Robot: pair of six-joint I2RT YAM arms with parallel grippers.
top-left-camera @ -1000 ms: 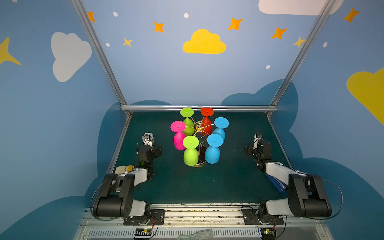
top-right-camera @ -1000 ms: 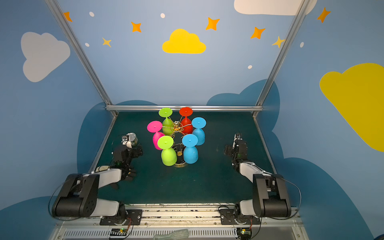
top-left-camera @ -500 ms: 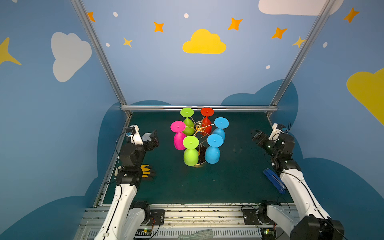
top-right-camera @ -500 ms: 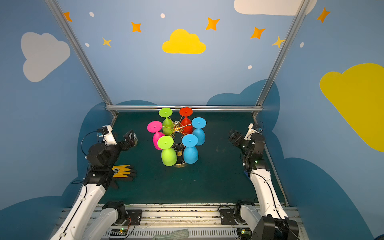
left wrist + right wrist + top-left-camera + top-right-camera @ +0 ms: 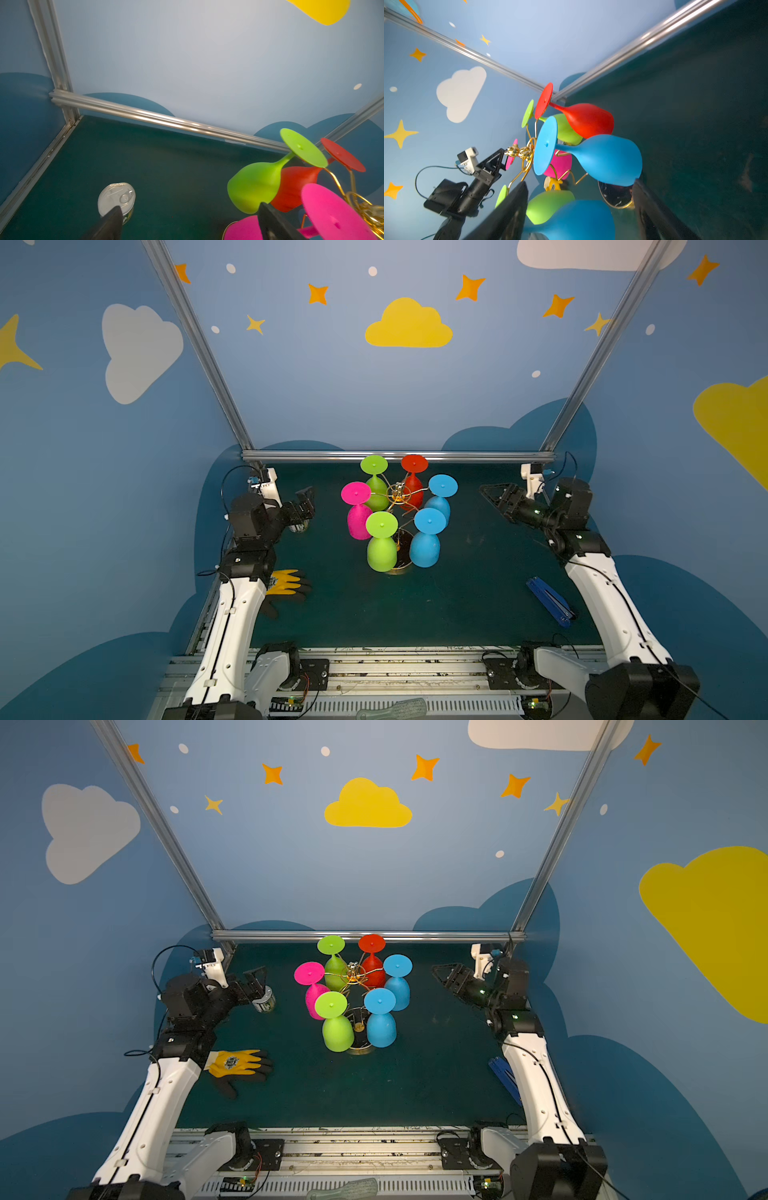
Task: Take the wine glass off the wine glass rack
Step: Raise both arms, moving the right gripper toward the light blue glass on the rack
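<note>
Wine glass rack (image 5: pixel 398 492) centred, room both sides | left tool (image 5: pixel 302 506) spread | right tool (image 5: pixel 492 499) spread, seemingly clear

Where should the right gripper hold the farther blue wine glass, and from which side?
Probably the bowl of the farther blue wine glass, approached from the right by the right gripper. It hangs upside down with its foot in a loop of the wine glass rack, so the bowl is free on the outer side.

Your top views look down from high in front of the wine glass rack (image 5: pixel 398 494), sharing nearly the whole scene; your wrist views face it closely, one from its left, one from its right.
</note>
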